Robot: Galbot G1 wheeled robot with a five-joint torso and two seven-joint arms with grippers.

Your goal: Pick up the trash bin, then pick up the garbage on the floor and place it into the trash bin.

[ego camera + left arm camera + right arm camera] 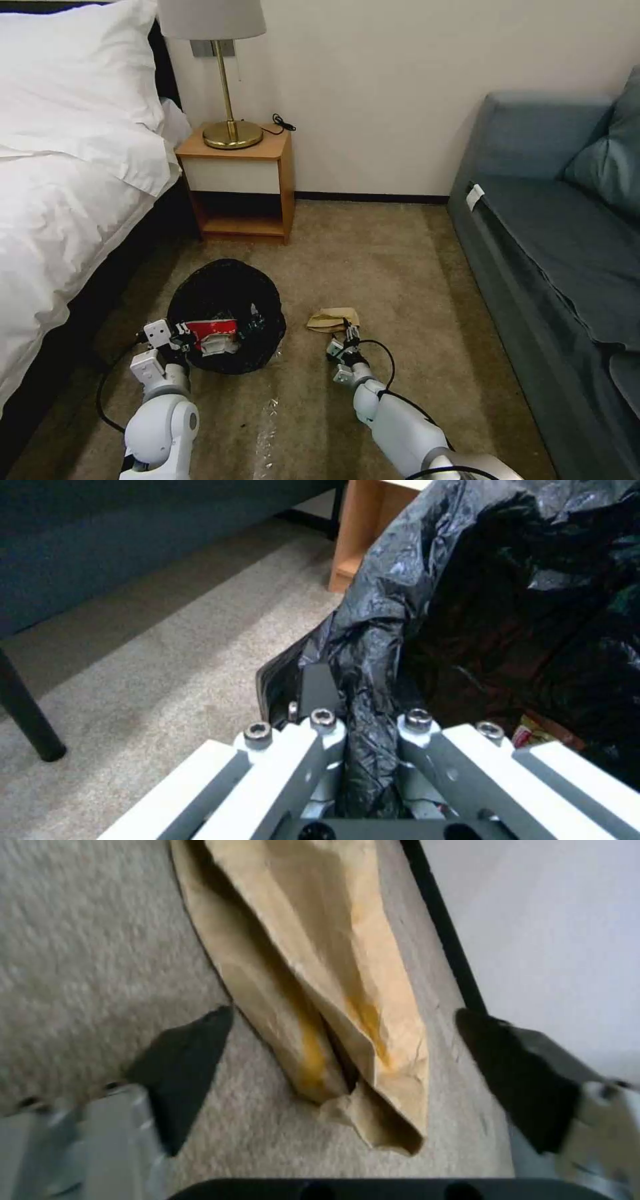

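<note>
The left arm reaches forward and low over the carpet [400, 267], with its wrist bent toward the trash bin [227, 313]. The left end effector [179, 335] is pinching the near rim of the bin; in the left wrist view, the black bag [373, 645] folded over the rim is squeezed between its fingers [319, 690]. Inside the bin lies a red snack packet [213, 333]. The bin is on the floor between the bed [60, 200] and the crumpled paper bag [331, 319], in front of the nightstand [240, 180].

The right arm is stretched forward and down to the floor, pointing at the paper bag. The right end effector [347, 335] is spread wide, with one black pad [183, 1075] on each side of the near end of the bag [320, 990]. The pads are not touching the bag. The bag lies flat on the carpet, just right of the bin, and the sofa [553, 253] is well apart on the right.
</note>
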